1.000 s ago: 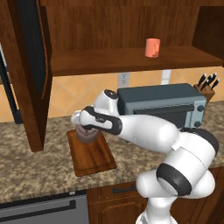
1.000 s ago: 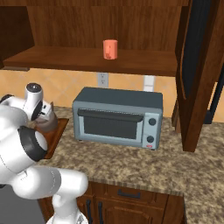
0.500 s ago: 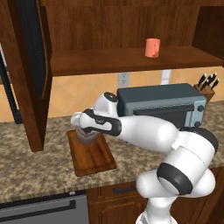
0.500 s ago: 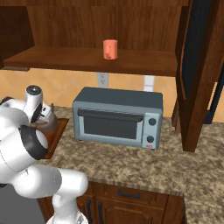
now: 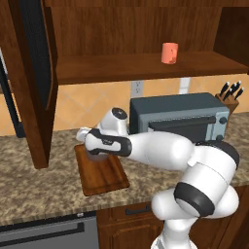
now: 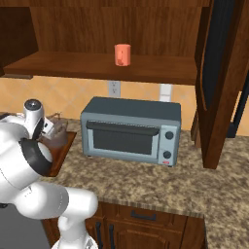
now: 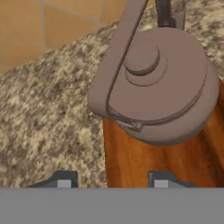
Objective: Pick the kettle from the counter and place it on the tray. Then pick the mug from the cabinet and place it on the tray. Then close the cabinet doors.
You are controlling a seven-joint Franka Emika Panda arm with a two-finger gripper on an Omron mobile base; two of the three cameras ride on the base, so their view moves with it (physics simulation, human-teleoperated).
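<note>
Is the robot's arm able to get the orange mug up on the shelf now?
Probably yes. The mug stands alone on the open cabinet shelf, the doors swung wide and nothing before it. The pincer looks open above the kettle on the tray, so it seems free.

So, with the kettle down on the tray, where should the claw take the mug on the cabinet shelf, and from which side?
Probably around the mug's round body, coming in level from the open front of the cabinet. It stands upright and alone on the shelf, with boards close above and behind. Its handle cannot be made out, so a grip across the body seems safer.
</note>
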